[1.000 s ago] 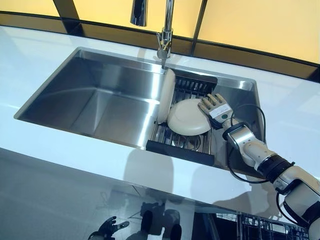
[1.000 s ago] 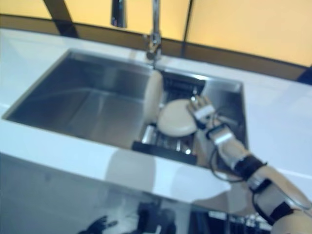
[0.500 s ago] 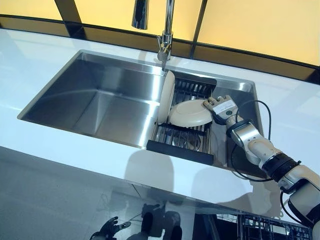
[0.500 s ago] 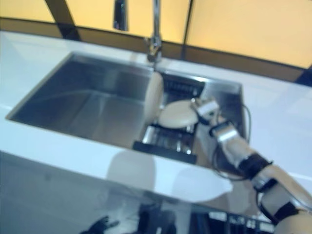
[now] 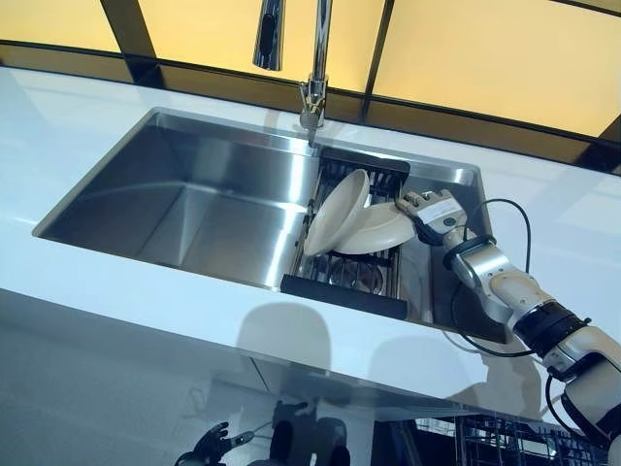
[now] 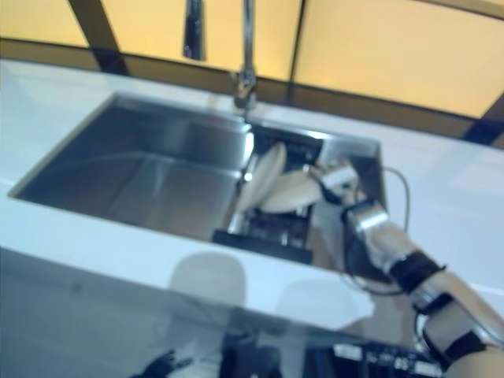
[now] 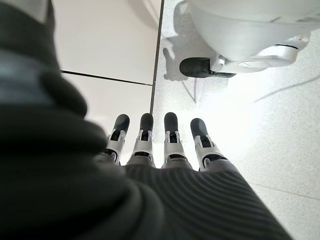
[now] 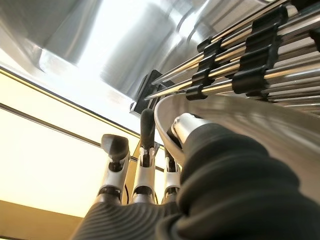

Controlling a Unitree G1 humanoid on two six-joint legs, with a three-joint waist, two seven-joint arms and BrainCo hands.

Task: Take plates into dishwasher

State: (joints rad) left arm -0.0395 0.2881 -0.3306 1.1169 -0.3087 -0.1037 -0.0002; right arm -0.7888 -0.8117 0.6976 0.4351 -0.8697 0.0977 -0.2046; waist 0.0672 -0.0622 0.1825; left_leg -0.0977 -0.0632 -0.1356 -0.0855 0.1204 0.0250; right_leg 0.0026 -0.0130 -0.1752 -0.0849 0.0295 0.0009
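My right hand (image 5: 433, 208) now pinches the plate (image 5: 374, 230) and has tipped it up off the rack (image 5: 342, 280); the other plate (image 5: 335, 214) leans over. Left hand (image 7: 160, 145) hangs relaxed, straight-fingered.

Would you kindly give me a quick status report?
Right hand pinching plate rim over rack. Second plate leaning against it. Left hand idle, open.

Bright light glares off the steel sink (image 5: 194, 199); the right eye view is blurred.

A white countertop (image 5: 116, 282) holds a steel sink (image 5: 194, 194) with a rack (image 5: 359, 277).
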